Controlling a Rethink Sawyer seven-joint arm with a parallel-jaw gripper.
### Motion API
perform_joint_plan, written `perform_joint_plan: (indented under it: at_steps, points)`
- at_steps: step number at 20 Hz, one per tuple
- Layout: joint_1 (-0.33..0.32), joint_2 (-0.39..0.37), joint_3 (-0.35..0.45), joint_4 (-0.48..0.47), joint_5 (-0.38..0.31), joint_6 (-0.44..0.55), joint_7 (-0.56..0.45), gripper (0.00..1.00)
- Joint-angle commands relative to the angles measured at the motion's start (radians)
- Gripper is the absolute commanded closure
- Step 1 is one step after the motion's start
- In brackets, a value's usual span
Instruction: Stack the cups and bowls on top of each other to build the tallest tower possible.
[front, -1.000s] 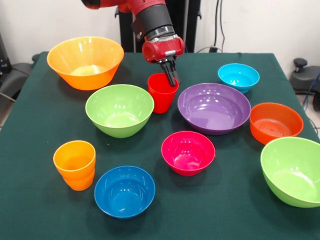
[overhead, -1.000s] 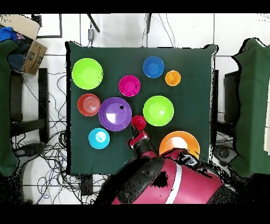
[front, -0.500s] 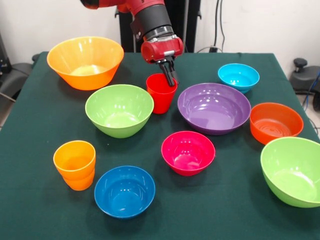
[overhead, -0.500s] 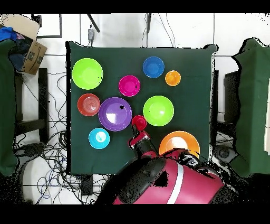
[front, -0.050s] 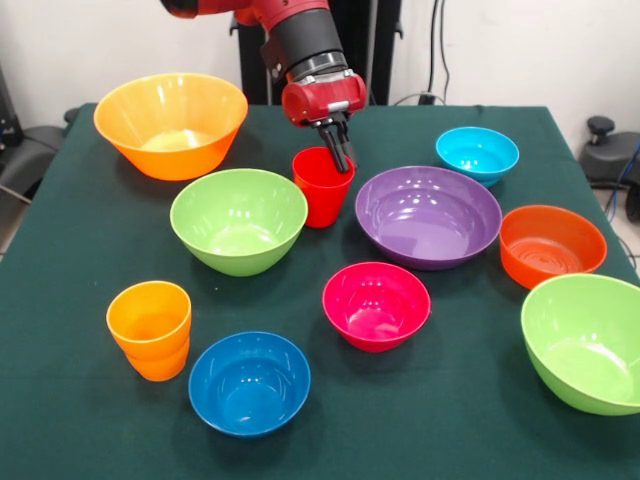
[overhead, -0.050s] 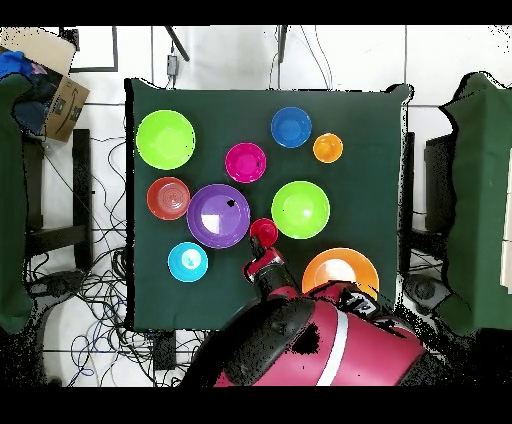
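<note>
Gripper at red cup
Gripper (front, -0.050s: 341, 158) fingers closed on rim of upright red cup (front, -0.050s: 320, 192) beside purple bowl (front, -0.050s: 428, 215)

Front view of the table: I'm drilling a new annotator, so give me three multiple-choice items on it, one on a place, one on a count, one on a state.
1. What stands between the lime green bowl and the purple bowl?
A. the pink bowl
B. the red cup
C. the dark blue bowl

2. How many lime green bowls are on the table?
A. one
B. two
C. three

3. How does the orange cup stand?
A. upright, mouth up
B. on its side
C. upside down

Key: 1 B, the red cup stands in the gap between them, under the pincer. 2 B, a second lime green bowl sits at the picture's right edge. 3 A, its open rim faces up.
</note>
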Motion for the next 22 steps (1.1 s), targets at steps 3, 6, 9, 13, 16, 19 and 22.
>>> perform_joint_plan:
  at_steps: [3,6,9,13,16,19,22]
  points:
    - [-0.004,0.051,0.042,-0.041,0.030,0.060,0.152,1.00]
    - [0.000,0.045,0.029,-0.021,0.038,0.058,0.147,1.00]
    - [0.001,0.044,0.023,-0.016,0.040,0.071,0.152,1.00]
    - [0.007,0.030,0.016,0.000,0.042,0.087,0.160,1.00]
    - [0.018,0.013,0.008,0.023,0.051,0.094,0.162,1.00]
    - [0.020,0.003,0.004,0.035,0.047,0.098,0.164,1.00]
    - [0.027,-0.010,0.001,0.049,0.045,0.103,0.168,1.00]
